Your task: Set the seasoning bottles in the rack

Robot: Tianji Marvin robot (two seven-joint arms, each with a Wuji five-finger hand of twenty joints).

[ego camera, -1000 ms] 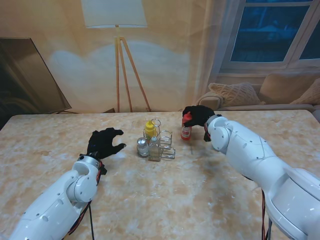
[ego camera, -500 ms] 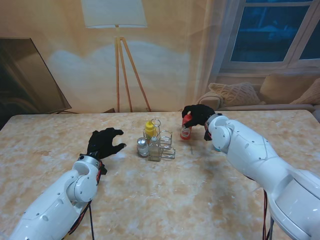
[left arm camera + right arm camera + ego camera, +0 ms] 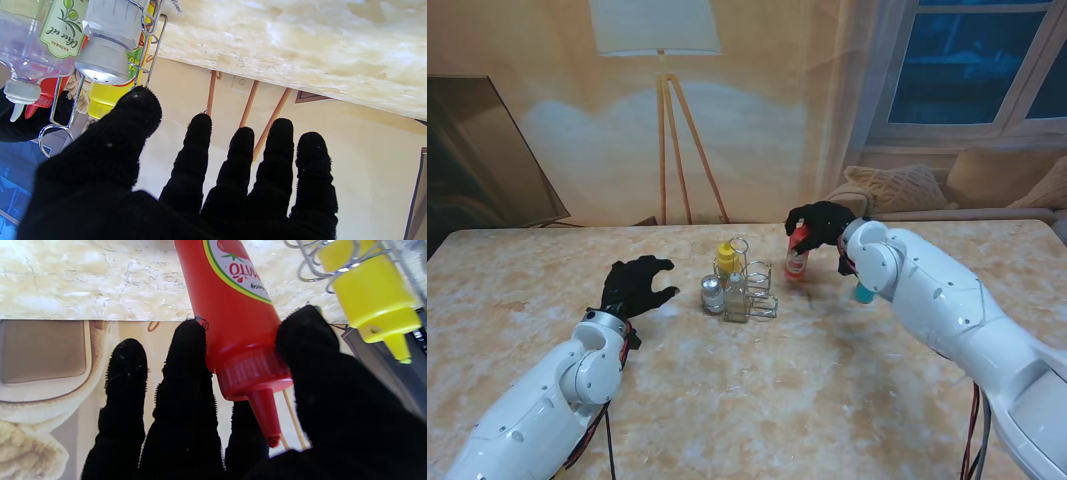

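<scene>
My right robot hand [image 3: 819,226] pinches the tilted ketchup bottle [image 3: 797,256] just right of the wire rack [image 3: 757,290].

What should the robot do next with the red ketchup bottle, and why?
Probably carry it left toward the rack. The right hand grips the red bottle near its cap, tilted, beside the rack, not in it. The left hand is open.

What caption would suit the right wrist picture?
Right hand pinching a red ketchup bottle near its cap, beside the yellow bottle in the wire rack.
</scene>
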